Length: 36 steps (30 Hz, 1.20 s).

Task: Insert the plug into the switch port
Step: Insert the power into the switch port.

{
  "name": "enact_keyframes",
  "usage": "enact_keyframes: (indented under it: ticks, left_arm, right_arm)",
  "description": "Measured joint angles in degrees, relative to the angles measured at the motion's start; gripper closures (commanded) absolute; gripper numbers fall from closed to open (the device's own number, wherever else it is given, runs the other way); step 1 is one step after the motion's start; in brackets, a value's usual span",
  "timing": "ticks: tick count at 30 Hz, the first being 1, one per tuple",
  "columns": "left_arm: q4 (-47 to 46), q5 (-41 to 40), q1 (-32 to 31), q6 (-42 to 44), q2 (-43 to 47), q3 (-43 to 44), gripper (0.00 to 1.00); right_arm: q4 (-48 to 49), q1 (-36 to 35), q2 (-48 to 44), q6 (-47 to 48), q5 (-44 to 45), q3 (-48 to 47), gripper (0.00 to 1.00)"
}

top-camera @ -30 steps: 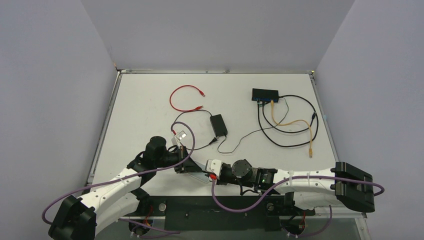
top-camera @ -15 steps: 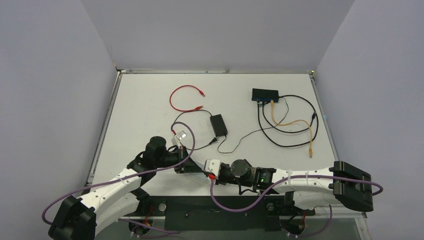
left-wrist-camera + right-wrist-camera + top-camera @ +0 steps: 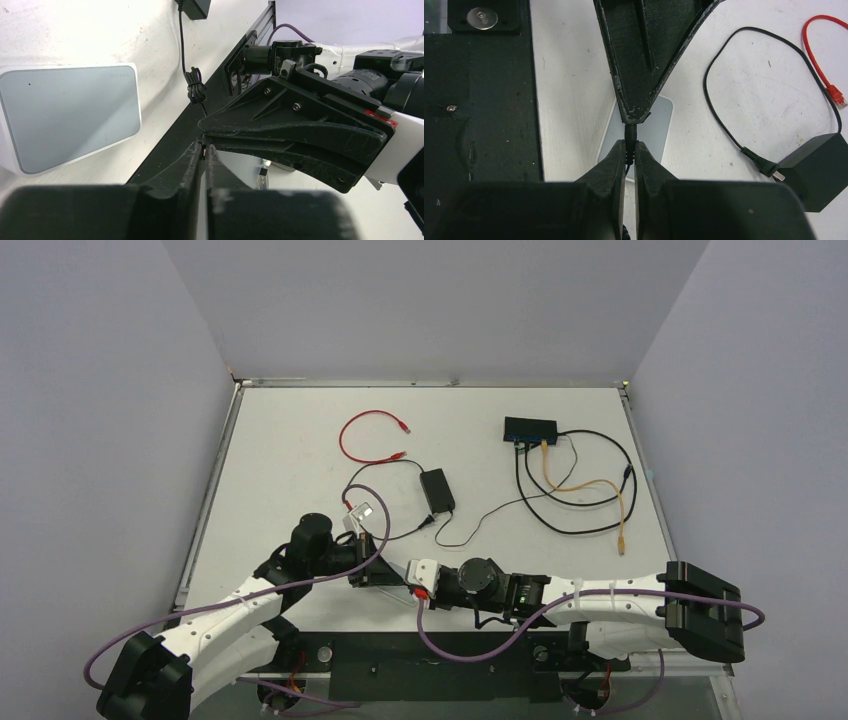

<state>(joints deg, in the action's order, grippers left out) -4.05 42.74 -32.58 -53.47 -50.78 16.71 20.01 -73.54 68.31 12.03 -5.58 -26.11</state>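
Black right claw [image 3: 629, 151] has closed on the plug [image 3: 629, 132].

Right gripper [image 3: 629, 150] is closed on a thin black plug [image 3: 629, 133]; left gripper [image 3: 634, 116], jaws together, grips the plug's far end straight ahead. Light grey pad [image 3: 659, 125] lies beneath the tips; black adapter brick [image 3: 819, 170] sits to the right.

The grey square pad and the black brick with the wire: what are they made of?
The grey pad looks like smooth plastic: soft sheen, rounded moulded corners, a paler rim. The black brick seems hard matt plastic: dull, flat faces with crisp edges. Looks alone cannot make this certain.
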Motion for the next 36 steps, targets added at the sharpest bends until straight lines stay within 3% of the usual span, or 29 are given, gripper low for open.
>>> enact_keyframes:
  ticks: [6, 13, 23, 36]
  left_arm:
    - [1.0, -0.6, 0.0, 0.7, 0.2, 0.0, 0.65]
    - [6.1, -4.7, 0.0, 2.5, 2.3, 0.5, 0.53]
    - [15.1, -16.7, 0.8, 6.2, 4.3, 3.3, 0.49]
    - [13.8, -24.2, 0.9, 8.4, -1.5, 2.6, 0.49]
  right_arm:
    - [-2.7, 0.0, 0.0, -1.0, 0.3, -1.2, 1.00]
    - [-11.0, 0.0, -0.7, -7.0, 2.4, -2.9, 1.00]
    - [-22.9, 0.0, -1.5, -19.1, 7.8, -3.6, 1.00]
    - [-25.3, 0.0, 6.5, -28.5, 9.4, -4.7, 1.00]
